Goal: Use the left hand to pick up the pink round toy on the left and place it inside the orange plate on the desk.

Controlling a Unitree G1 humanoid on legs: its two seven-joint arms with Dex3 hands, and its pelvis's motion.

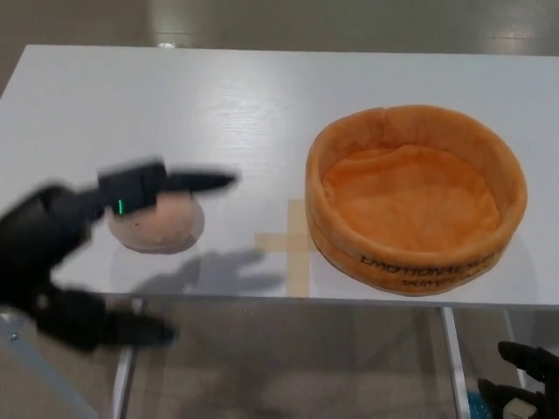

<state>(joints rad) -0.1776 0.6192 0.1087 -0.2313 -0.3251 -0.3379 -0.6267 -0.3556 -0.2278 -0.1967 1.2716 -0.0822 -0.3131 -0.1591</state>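
The pink round toy (162,226) lies on the white desk (218,113) at the left, partly covered from above by my left hand (96,218). That hand is blurred, raised over the toy with its fingers spread apart and pointing right, holding nothing. The orange plush plate (415,196) sits at the right of the desk, with nothing inside it. My right hand (524,384) shows only as dark fingers at the bottom right corner, below the desk edge.
A cross of tan tape (293,244) marks the desk between toy and plate. The desk's front edge runs across the lower picture, with metal legs (454,358) and floor below it.
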